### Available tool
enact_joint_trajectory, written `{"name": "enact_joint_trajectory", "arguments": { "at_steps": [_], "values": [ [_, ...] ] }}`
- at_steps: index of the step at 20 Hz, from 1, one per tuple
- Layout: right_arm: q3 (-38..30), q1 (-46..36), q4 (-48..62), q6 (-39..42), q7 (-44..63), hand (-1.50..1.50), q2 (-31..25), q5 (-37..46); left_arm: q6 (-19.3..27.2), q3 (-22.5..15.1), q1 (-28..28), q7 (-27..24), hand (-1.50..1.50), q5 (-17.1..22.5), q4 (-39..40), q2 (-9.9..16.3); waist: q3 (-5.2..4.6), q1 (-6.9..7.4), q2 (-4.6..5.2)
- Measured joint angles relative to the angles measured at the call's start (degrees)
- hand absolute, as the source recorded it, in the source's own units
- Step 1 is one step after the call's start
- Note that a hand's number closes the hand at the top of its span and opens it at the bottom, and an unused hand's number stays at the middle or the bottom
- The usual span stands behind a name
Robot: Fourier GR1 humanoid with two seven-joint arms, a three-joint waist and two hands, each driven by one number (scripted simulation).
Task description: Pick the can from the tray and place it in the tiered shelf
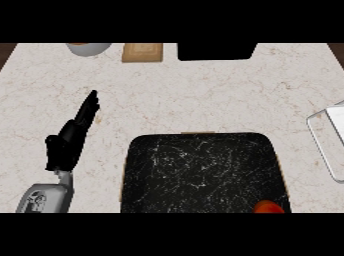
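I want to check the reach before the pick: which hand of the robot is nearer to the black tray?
Left. The left hand rests open on the counter just left of the black tray, fingers pointing away from the robot. The right hand does not show in the view.

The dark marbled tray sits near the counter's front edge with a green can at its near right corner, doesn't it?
Not quite: the can on the dark marbled tray is red-orange, not green, as the head view shows. It does sit at the tray's near right corner, near the counter's front edge, only partly in view.
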Motion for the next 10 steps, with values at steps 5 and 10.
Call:
{"name": "enact_joint_trajectory", "arguments": {
  "at_steps": [5, 10],
  "values": [
    [-7.55, 8.32, 11.41, 11.1, -5.47, -1.5, -4.17, 0.31, 0.02, 0.88, 0.49, -1.5, 0.0, 0.28, 1.38, 0.07, 0.08, -0.95, -0.07],
    [-14.52, 16.84, 22.32, 20.65, -14.33, -1.5, -7.21, 1.48, 0.56, 1.31, -0.09, -2.03, 0.0, 0.09, 2.41, -0.22, 0.14, -1.69, -0.15]
  ]
}}
